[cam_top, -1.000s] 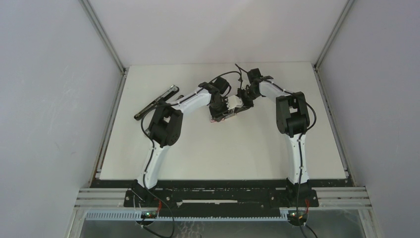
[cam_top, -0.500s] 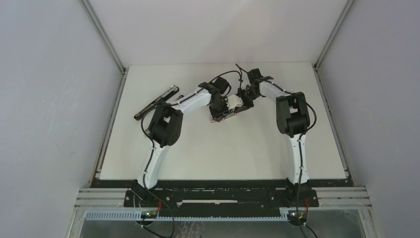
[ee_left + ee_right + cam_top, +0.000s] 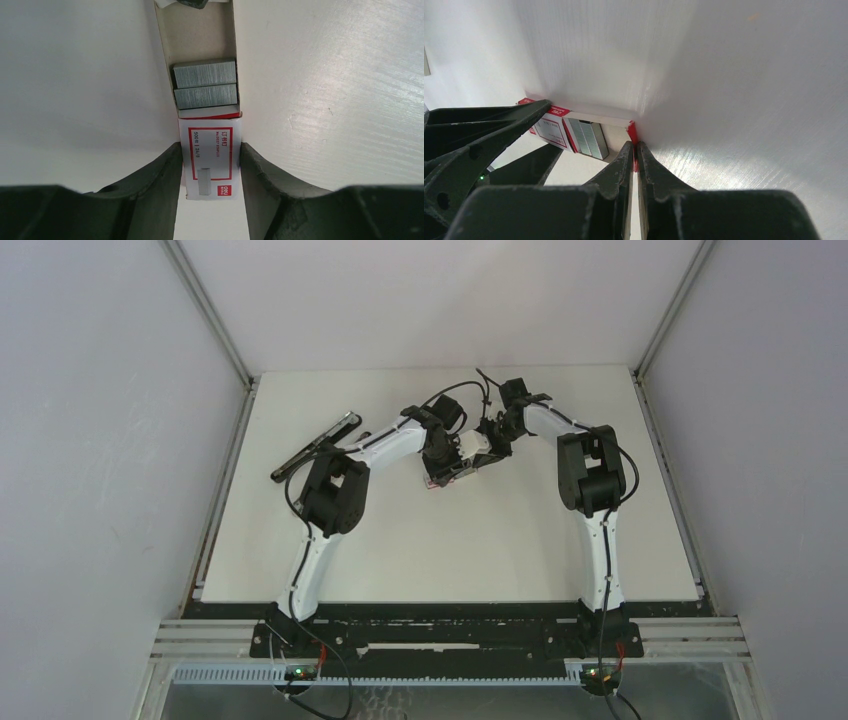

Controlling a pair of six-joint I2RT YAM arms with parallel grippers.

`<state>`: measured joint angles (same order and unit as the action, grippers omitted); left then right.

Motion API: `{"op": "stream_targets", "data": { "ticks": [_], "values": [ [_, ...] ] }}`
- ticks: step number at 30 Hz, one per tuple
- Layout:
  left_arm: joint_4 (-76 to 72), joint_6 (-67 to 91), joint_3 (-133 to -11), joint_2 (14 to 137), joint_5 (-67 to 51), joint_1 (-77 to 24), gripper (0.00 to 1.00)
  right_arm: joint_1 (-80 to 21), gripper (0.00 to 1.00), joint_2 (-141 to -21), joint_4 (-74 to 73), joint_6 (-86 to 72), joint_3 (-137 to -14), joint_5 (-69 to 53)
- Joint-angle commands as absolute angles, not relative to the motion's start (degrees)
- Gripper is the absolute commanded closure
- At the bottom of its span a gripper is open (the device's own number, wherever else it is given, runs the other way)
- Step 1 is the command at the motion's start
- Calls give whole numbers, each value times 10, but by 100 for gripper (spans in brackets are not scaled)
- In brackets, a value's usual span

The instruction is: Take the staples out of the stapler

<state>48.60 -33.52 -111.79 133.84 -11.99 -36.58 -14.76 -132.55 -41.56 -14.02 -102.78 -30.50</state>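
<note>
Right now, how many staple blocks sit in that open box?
2: one staple block against the red-and-white sleeve, the other just beyond it. More may hide inside the sleeve.

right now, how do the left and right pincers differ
The left pincer stands wide, clamped across the red-and-white sleeve; the right pincer is nearly closed, pinching a thin red flap. The left pincer presses the sleeve's two long sides; the right pincer takes one end. Both hold the same box.
</note>
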Motion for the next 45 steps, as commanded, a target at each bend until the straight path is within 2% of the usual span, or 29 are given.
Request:
{"op": "stream_targets", "data": {
  "ticks": [1, 45],
  "values": [
    [492, -319, -1119, 1343, -132, -370, 49, -150, 95, -1307, -397, -147, -1021, -282],
    [474, -261, -1117, 1344, -112, -372, 50, -161, 95, -1289, -382, -161, -999, -306]
  ]
}}
